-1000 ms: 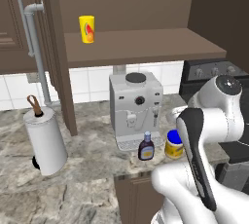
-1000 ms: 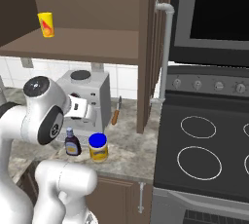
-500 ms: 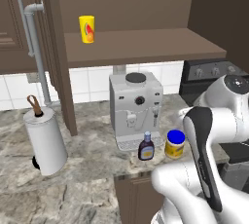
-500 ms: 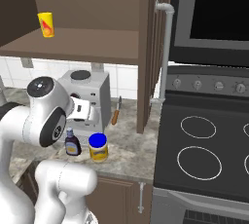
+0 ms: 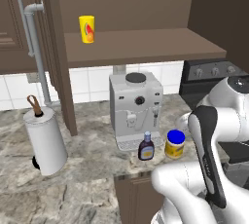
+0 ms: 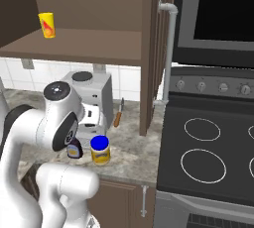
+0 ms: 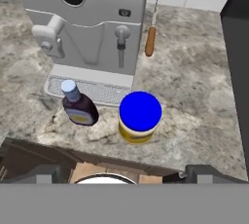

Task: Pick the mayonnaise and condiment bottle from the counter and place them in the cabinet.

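The mayonnaise (image 7: 139,118) is yellow with a blue lid. The condiment bottle (image 7: 78,104) is dark brown, pale-capped, on the grey-beige marbled counter (image 7: 194,91). The cabinet (image 5: 146,47) is brown.

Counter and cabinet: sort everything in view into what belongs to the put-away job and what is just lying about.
Belongs to the job:
mayonnaise
condiment bottle
counter
cabinet

Just lying about:
coffee machine
yellow cup on the cabinet shelf
paper towel roll
brown-handled knife beside the coffee machine
stove
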